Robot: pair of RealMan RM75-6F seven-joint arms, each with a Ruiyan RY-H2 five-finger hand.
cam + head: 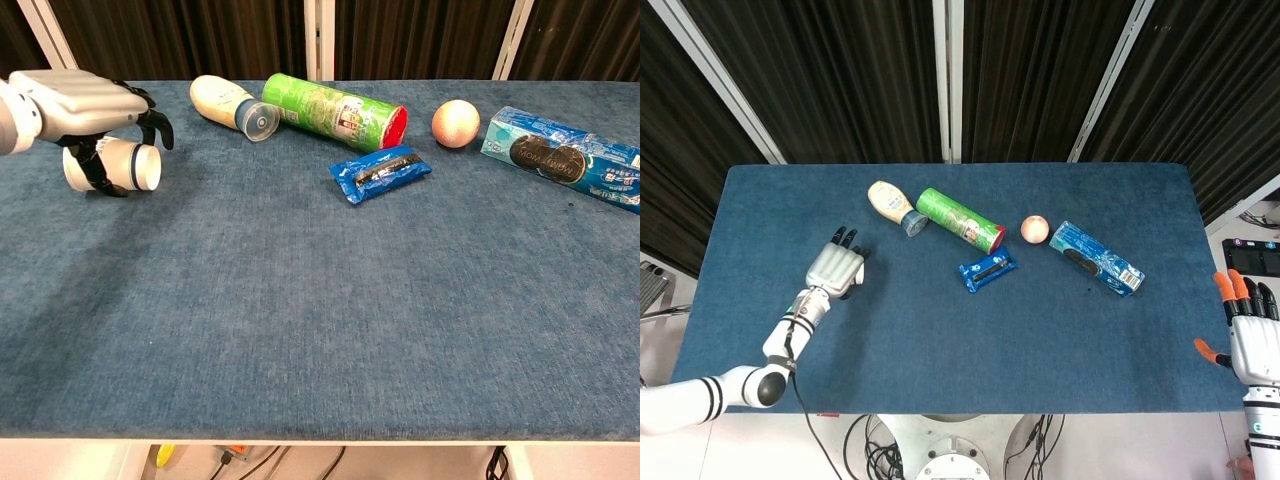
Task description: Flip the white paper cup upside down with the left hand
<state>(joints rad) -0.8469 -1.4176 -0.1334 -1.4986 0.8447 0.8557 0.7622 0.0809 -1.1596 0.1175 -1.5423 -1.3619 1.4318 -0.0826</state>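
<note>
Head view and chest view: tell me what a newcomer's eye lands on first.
First, the left hand at the table's left side, draped over the white paper cup, which lies on its side with dark fingers curled around it. Next, the row of items toward the back: a green canister, a squeeze bottle, a blue wrapper, a ball and a blue biscuit pack. The right hand waits off the table's right edge.

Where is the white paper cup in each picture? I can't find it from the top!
Head view: left side of the table, hidden under the left hand.
Chest view: the white paper cup lies on its side at upper left, the hand wrapped over it.
Shared landmark: the green can, to the cup's right.
</note>
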